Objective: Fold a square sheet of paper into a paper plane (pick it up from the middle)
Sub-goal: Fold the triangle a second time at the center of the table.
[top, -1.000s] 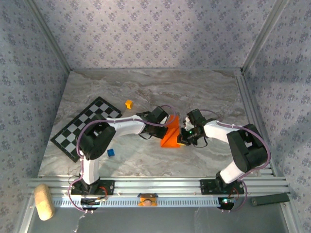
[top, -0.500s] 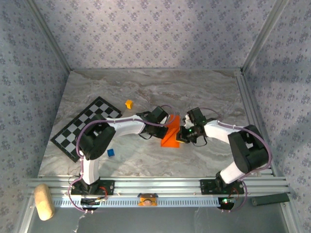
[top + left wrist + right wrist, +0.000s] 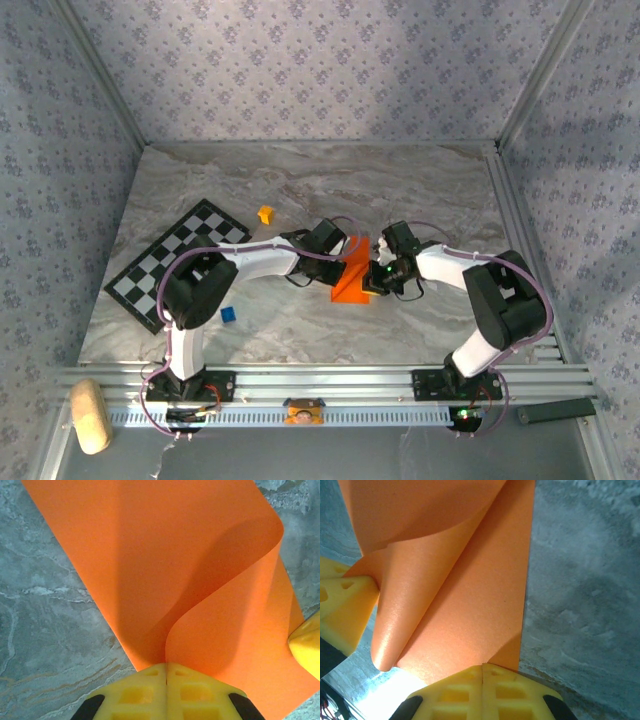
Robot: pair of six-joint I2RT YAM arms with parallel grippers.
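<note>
The square sheet of paper (image 3: 352, 274) is bright orange and stands bent up off the marble table between the two arms. In the left wrist view it (image 3: 190, 580) curls up in an S-bend from the closed yellow jaws of my left gripper (image 3: 166, 666), which is shut on its edge. My left gripper (image 3: 346, 249) is at the sheet's far left side. My right gripper (image 3: 374, 277) is at its right side; its jaws (image 3: 482, 668) are shut with the paper (image 3: 470, 590) running into their seam. A rolled flap bulges to the left, touching the left gripper's fingers (image 3: 342, 607).
A black-and-white checkered board (image 3: 180, 262) lies at the left. A small yellow-orange cube (image 3: 265, 214) sits behind it and a blue cube (image 3: 229, 314) in front. Bare marble table (image 3: 440, 200) stretches to the back and right. Metal rails (image 3: 330, 385) run along the near edge.
My right gripper has shifted a little left and back toward the sheet, and the orange paper has narrowed slightly between the two grippers. The left arm has hardly moved.
</note>
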